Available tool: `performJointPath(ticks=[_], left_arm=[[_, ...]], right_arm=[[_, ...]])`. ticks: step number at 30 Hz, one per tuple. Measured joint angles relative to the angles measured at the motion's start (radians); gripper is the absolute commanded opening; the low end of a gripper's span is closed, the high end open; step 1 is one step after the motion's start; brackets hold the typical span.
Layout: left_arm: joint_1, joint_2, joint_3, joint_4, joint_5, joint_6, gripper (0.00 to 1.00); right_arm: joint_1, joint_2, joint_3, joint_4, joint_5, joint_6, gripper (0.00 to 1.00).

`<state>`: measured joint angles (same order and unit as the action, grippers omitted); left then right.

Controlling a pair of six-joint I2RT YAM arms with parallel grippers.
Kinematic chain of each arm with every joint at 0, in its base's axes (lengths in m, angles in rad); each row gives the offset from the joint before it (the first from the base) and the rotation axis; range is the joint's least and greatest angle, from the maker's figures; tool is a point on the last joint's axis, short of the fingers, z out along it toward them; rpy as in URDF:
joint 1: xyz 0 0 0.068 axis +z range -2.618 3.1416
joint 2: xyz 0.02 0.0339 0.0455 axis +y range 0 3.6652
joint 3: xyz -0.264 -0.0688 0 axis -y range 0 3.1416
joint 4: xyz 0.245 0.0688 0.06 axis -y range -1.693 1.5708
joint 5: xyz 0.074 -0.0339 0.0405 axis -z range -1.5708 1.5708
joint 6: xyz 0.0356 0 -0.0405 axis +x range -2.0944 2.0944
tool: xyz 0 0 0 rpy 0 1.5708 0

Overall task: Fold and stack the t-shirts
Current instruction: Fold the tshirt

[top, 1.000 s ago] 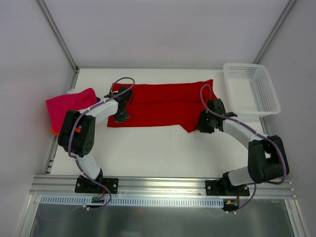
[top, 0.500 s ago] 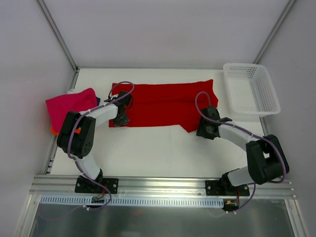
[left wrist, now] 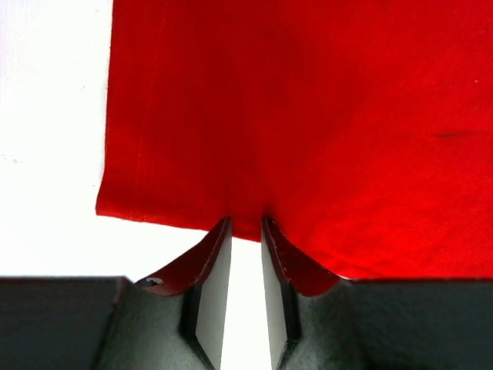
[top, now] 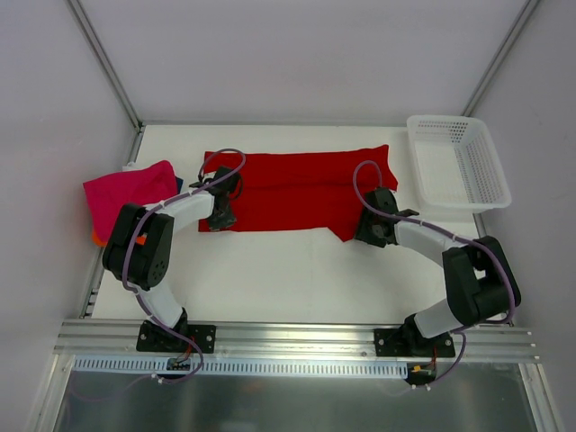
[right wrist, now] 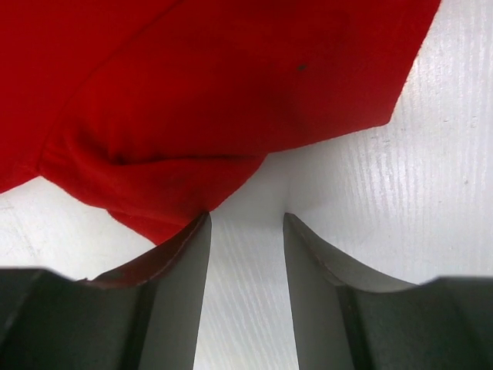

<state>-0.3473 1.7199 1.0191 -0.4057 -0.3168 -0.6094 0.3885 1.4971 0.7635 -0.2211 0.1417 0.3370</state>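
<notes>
Bright red cloth t-shirt (top: 297, 191) lies flat. The left gripper (left wrist: 245, 231), at its near hem, and right gripper (right wrist: 246, 223), by its right corner, have jaws apart.

Red t-shirt (top: 297, 191) flat; pink t-shirt (top: 129, 187) folded

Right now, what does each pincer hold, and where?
The right pincer holds nothing. The left pincer has the edge of the red t-shirt at its tips; clamped or not, I cannot tell.
</notes>
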Motion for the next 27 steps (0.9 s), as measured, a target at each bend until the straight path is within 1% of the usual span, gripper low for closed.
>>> performJointPath(ticks=[3, 4, 6, 7, 9, 11, 13, 14, 15, 23, 27], left_arm=[[0.0, 0.0, 0.0, 0.0, 0.002, 0.0, 0.22], [0.0, 0.0, 0.0, 0.0, 0.002, 0.0, 0.24], [0.0, 0.0, -0.001, 0.0, 0.002, 0.003, 0.35], [0.0, -0.002, -0.002, 0.0, 0.002, 0.005, 0.39], [0.0, -0.006, -0.005, 0.0, 0.0, 0.008, 0.41], [0.0, -0.008, -0.008, 0.0, 0.0, 0.014, 0.55], [0.0, -0.011, -0.008, 0.0, 0.001, 0.021, 0.79], [0.0, -0.013, -0.009, 0.0, 0.002, 0.023, 0.96], [0.0, -0.015, -0.01, 0.001, 0.003, 0.024, 0.99], [0.0, -0.053, -0.042, 0.0, 0.005, 0.021, 0.99], [0.0, -0.084, -0.055, -0.001, 0.004, 0.023, 0.99]], right_arm=[[0.005, -0.016, 0.0, -0.005, -0.01, 0.005, 0.46], [0.008, -0.029, 0.0, -0.008, -0.015, 0.006, 0.46], [0.012, -0.064, 0.0, -0.017, -0.022, 0.011, 0.46], [0.014, -0.085, 0.0, -0.019, -0.025, 0.014, 0.46], [0.016, -0.13, 0.0, -0.023, -0.027, 0.018, 0.47], [0.017, -0.166, 0.0, -0.023, -0.026, 0.019, 0.48], [0.017, -0.177, 0.005, -0.024, -0.024, 0.019, 0.48], [0.017, -0.173, 0.008, -0.023, -0.024, 0.019, 0.48], [0.017, -0.162, 0.013, -0.023, -0.024, 0.019, 0.48], [0.017, 0.039, 0.03, 0.031, -0.043, 0.024, 0.47], [0.017, 0.074, 0.051, 0.075, -0.053, 0.035, 0.46]])
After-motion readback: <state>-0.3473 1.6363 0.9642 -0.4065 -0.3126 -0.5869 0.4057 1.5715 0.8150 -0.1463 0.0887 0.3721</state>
